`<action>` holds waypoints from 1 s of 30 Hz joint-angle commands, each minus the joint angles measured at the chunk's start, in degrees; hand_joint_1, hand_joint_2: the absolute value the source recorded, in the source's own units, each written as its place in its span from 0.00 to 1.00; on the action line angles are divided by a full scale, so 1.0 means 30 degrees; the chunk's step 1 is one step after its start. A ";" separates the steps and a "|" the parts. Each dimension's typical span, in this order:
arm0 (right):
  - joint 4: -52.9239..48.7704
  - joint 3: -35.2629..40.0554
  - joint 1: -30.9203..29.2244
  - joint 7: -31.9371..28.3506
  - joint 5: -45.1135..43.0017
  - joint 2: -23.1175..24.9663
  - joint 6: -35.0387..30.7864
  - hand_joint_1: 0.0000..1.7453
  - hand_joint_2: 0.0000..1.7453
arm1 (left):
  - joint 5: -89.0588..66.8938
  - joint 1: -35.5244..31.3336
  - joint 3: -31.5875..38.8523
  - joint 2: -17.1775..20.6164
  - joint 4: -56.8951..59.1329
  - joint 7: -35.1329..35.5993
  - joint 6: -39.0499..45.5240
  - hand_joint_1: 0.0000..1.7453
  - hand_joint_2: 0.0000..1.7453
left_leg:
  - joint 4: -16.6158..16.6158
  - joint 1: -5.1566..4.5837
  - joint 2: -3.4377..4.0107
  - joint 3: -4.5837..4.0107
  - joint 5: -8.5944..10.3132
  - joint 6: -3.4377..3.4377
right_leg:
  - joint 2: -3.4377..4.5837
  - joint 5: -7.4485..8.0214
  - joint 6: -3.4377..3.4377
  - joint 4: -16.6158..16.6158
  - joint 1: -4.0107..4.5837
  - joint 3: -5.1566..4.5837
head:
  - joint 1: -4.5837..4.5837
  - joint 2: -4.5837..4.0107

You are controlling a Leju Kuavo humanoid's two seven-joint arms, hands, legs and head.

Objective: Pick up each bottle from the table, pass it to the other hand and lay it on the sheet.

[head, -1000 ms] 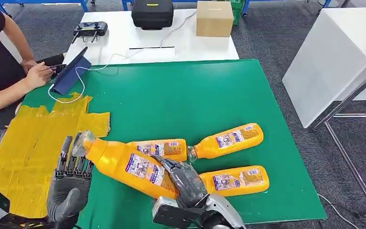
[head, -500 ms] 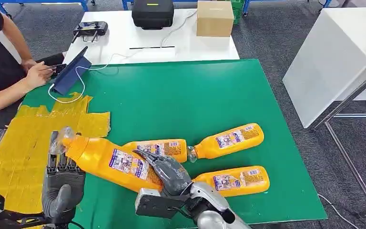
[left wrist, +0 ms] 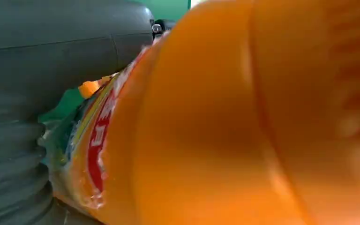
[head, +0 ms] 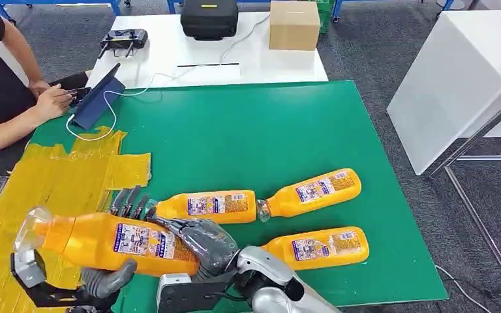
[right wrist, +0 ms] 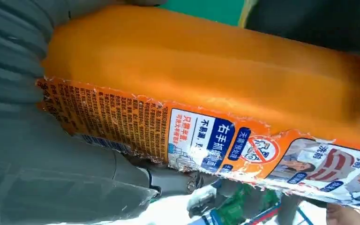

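Observation:
My right hand grips an orange bottle by its base and holds it level above the near left of the green table, its clear cap over the yellow sheet. My left hand is under the bottle's middle, thumb below it and fingers sticking up behind it, not wrapped round. The left wrist view has the bottle pressed close to the thumb. In the right wrist view the label lies against my right hand. Three more bottles lie on the green.
A person sits at the far left, hands by a propped tablet with a white cable. Behind, a white table holds a controller, a black case and a cardboard box. Another white table stands to the right.
My right hand has carried the bottle left and levelled it, bringing the cap over the sheet. My left hand has moved from beside the neck to under the bottle's middle.

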 commanded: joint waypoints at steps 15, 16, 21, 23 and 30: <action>0.1382 0.0865 -0.0683 0.0046 -0.0208 -0.0355 -0.0020 1.00 1.00 | 0.0697 -0.0126 -0.0740 0.0399 0.0613 -0.0512 -0.0070 1.00 1.00 | -0.0017 0.0015 0.0005 0.0034 -0.0003 -0.0014 | -0.0017 0.0002 -0.0005 -0.0029 0.0016 0.0041 | 0.0000 0.0000; 0.1382 0.0865 -0.0683 0.0046 -0.0208 -0.0355 -0.0020 1.00 1.00 | 0.0697 -0.0126 -0.0740 0.0399 0.0613 -0.0512 -0.0070 1.00 1.00 | -0.0018 0.0002 0.0005 0.0030 -0.0001 -0.0010 | -0.0013 -0.0001 -0.0002 -0.0018 0.0003 0.0030 | 0.0000 0.0000; 0.1487 0.0754 -0.0529 0.0006 -0.0153 -0.0430 -0.0125 1.00 1.00 | 0.1054 -0.0045 -0.0430 0.0146 0.0458 -0.0548 -0.0057 1.00 1.00 | -0.0030 0.0049 0.0010 0.0074 -0.0012 -0.0033 | -0.0031 0.0005 -0.0012 -0.0067 0.0052 0.0095 | 0.0000 0.0000; 0.1505 0.0542 -0.0312 -0.0034 -0.0009 -0.0519 -0.0428 1.00 1.00 | 0.1223 0.0009 -0.0171 0.0014 0.0324 -0.0533 -0.0019 1.00 1.00 | -0.0028 0.0028 0.0010 0.0064 -0.0009 -0.0024 | -0.0024 0.0001 -0.0007 -0.0049 0.0030 0.0075 | 0.0000 0.0000; -0.2162 -0.2606 0.2312 0.0053 0.2065 -0.1176 -0.2787 0.00 1.00 | -0.2307 -0.0420 0.2179 -0.0559 -0.0172 -0.0675 0.1885 1.00 1.00 | -0.0006 0.0007 -0.0037 0.0005 0.0002 -0.0007 | -0.0048 -0.0006 0.0001 -0.0016 0.0008 0.0016 | 0.0000 0.0000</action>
